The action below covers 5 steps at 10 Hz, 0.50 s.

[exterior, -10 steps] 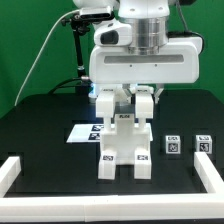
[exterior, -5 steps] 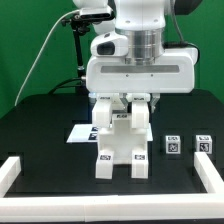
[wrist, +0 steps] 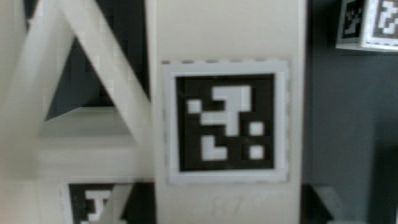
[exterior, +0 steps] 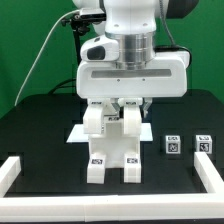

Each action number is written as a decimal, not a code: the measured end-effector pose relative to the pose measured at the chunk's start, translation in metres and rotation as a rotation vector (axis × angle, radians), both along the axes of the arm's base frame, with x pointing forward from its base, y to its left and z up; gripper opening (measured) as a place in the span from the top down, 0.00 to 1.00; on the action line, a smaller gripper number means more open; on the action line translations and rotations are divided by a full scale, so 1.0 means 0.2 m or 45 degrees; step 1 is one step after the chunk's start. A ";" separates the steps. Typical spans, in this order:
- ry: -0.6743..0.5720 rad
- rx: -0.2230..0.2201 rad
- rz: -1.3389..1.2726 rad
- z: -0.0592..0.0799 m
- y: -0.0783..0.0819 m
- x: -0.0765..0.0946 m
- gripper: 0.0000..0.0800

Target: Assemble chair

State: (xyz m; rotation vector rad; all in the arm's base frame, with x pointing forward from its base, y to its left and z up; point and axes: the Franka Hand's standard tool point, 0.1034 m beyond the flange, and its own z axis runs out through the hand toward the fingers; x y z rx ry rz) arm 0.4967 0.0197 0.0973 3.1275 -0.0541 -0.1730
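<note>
The chair (exterior: 112, 146) is a partly joined white structure with two legs reaching the black table; small tags mark their lower ends. My gripper (exterior: 113, 106) is shut on its upper part from above, one finger on either side. In the wrist view a white chair panel with a large black-and-white tag (wrist: 222, 120) fills the picture, and a dark fingertip (wrist: 329, 205) shows beside it. Two small tagged white cubes (exterior: 172, 145) (exterior: 204, 144) stand loose at the exterior view's right. One of them shows in the wrist view (wrist: 370, 25).
The marker board (exterior: 78, 133) lies flat behind the chair toward the exterior view's left. A white border rail (exterior: 15, 168) runs along the front left, and another stretch (exterior: 207, 172) runs along the right. A dark stand with cables (exterior: 78, 45) rises at the back.
The arm has carried the chair toward the exterior view's left and a little nearer the front edge. The grip is unchanged, and the two cubes have stayed put.
</note>
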 end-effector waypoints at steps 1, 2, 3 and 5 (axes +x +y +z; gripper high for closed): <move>-0.002 0.001 0.006 0.00 0.00 0.00 0.64; -0.002 0.001 0.008 0.00 0.00 0.00 0.64; -0.003 0.001 0.008 0.00 0.00 0.00 0.54; -0.002 0.001 0.008 0.00 0.00 0.00 0.23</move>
